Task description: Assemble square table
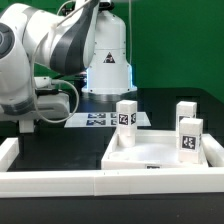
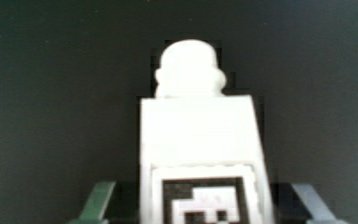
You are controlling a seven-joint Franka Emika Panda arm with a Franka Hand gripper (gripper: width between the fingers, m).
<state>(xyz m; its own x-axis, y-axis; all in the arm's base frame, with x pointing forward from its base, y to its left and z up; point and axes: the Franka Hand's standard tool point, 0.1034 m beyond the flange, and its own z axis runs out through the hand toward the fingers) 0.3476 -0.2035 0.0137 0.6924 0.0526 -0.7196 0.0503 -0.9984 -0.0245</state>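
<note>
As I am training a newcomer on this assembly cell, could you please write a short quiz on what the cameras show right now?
1. How many legs stand on the square slab in the exterior view?
2. True or false: the marker board lies on top of the slab.
3. In the wrist view, what sits between the fingers of the gripper? A) a fourth leg B) a screwdriver C) nothing

Key: 1: three. 2: false, it lies on the table beyond the slab. 3: A.
</note>
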